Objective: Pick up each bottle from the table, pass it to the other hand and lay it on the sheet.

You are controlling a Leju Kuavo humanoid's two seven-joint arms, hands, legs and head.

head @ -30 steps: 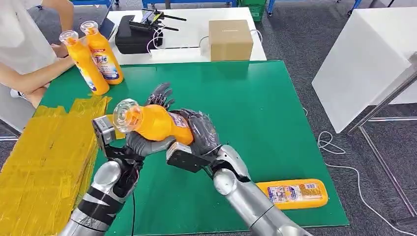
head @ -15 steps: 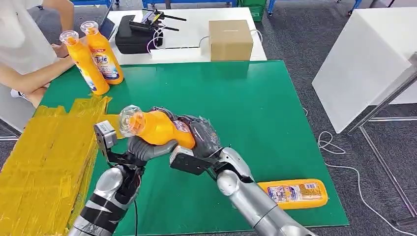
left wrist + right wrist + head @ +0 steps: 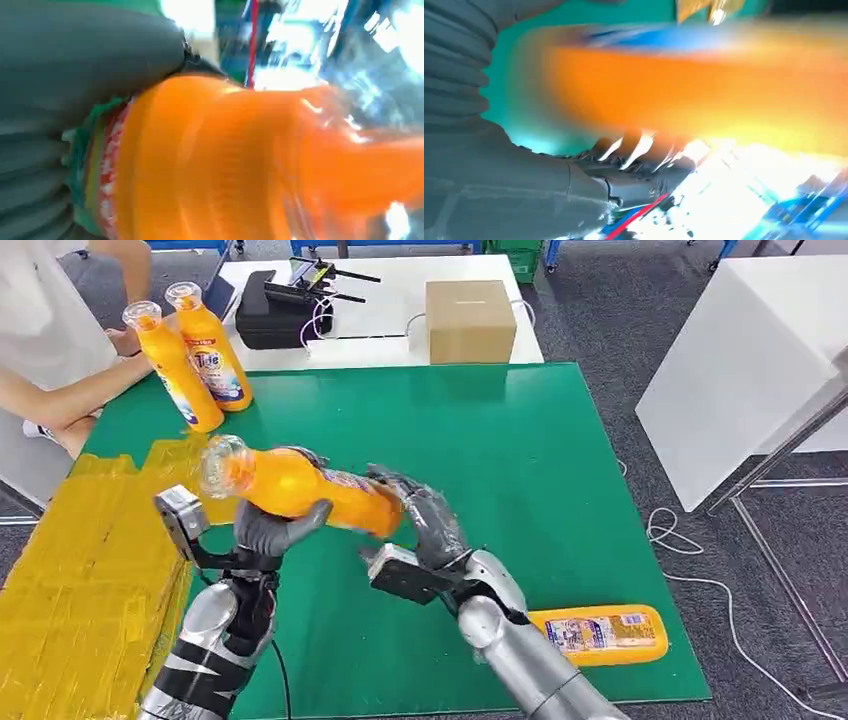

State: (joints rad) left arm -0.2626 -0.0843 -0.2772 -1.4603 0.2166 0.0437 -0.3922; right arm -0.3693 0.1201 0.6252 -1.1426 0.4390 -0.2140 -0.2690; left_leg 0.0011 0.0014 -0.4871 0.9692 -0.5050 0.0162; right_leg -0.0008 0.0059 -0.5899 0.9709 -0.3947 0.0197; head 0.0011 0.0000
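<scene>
the left hand [image 3: 268,528] grasps an orange bottle [image 3: 300,488] from below, thumb curled up around its body, with darker fingers behind it. the bottle lies nearly level in the air above the green mat [image 3: 520,450], its clear cap [image 3: 224,464] toward the yellow sheet [image 3: 80,560] and its base toward the right hand [image 3: 425,518]. the right hand's fingers are at the bottle's base end; whether they press it or have let go cannot be told, since the head view hides the contact and the right wrist view is blurred. in the left wrist view the grey thumb [image 3: 90,60] lies against the orange body [image 3: 240,165] beside the label edge; the picture is smeared.

bottles, counted: four. one is held; one lies flat on the mat near its front right corner, label up [image 3: 600,633], just beside the right forearm; two stand upright [image 3: 198,360] at the mat's far left corner, touching or nearly so.

surroundings: the sheet covers the left side of the table beside the mat. a person's arm [image 3: 70,400] reaches in at the far left next to the standing pair. behind the mat, a white table [image 3: 390,300] bears a brown box [image 3: 470,320], a black case [image 3: 280,315] and a controller with antennas [image 3: 320,278]. a second white table [image 3: 740,370] stands at the right, with a white cable [image 3: 690,550] on the floor.
</scene>
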